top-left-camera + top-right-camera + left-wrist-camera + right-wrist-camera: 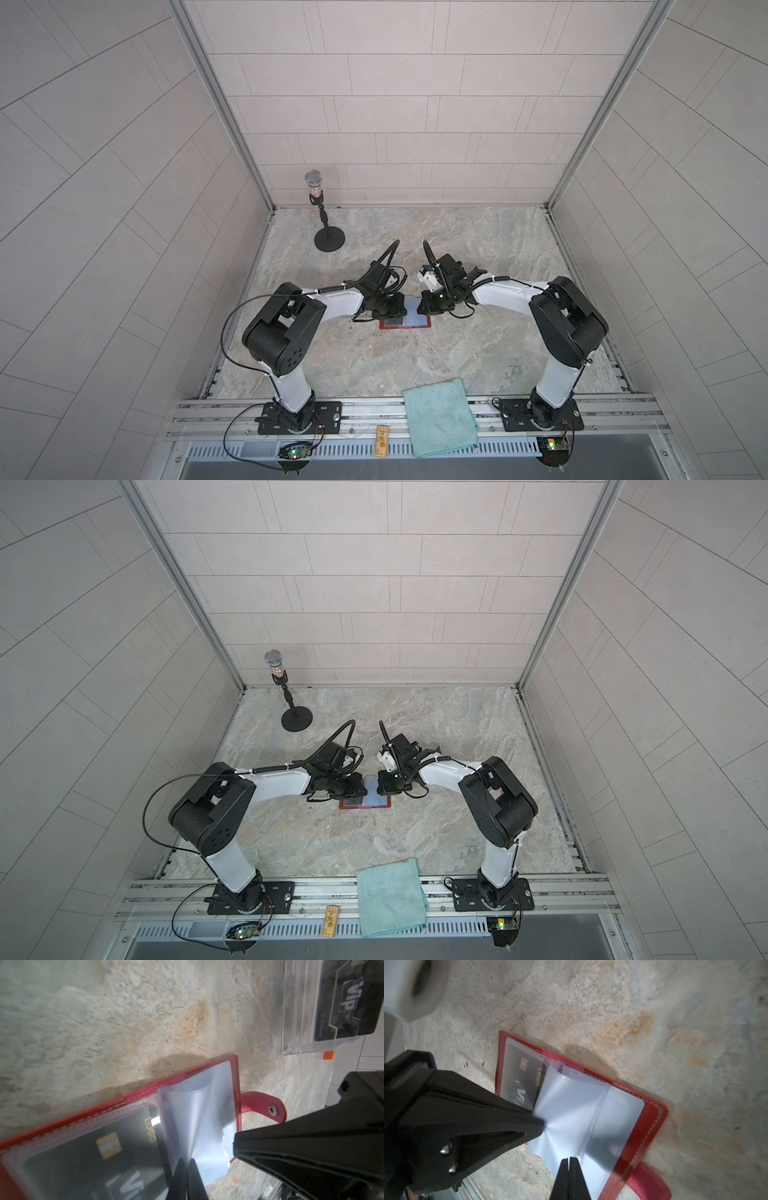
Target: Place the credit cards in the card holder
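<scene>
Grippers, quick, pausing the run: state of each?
Left gripper: shut on a clear sleeve of the card holder.
Right gripper: shut at a sleeve edge; hold unclear.

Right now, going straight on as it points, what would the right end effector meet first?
Probably the clear sleeve of the card holder, at the tip of the right end effector; depth unclear.

Both top views are looking steeply down over the whole bench [374, 365]; both wrist cameras are peering close, from opposite sides, at the open card holder [199, 1118].
</scene>
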Tool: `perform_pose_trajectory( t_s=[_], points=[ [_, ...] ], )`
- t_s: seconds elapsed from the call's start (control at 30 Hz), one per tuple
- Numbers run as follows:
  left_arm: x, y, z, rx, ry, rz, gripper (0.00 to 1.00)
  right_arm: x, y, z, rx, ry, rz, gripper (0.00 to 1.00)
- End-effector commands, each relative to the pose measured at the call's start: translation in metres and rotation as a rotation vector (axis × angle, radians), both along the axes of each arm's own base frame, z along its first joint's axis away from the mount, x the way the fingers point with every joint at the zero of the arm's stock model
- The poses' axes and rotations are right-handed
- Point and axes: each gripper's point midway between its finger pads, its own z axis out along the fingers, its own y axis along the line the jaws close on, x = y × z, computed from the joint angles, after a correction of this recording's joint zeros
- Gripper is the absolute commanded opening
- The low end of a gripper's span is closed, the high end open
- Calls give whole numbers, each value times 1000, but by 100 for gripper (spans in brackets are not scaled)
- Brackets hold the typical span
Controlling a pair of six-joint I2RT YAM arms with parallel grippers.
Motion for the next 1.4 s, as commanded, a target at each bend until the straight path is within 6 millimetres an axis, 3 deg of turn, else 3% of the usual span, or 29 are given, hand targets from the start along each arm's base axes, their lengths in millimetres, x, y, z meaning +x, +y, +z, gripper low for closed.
perform_pose_trajectory(
  t_s=[0.0,0.37,1.17,1.37],
  points=[
    [-1,1,3,4,-17,4,7,-5,0,-11,-16,28,8,0],
    [-2,2,2,9,-13,4,6,-7,-7,-25,-67,45,-1,0],
    [-3,9,-3,40,-18,22,7,-10,-18,-31,-119,42,-6,0],
    [-2,12,-1,50,-30,31,12,-10,-20,-32,-131,43,-8,0]
  ],
)
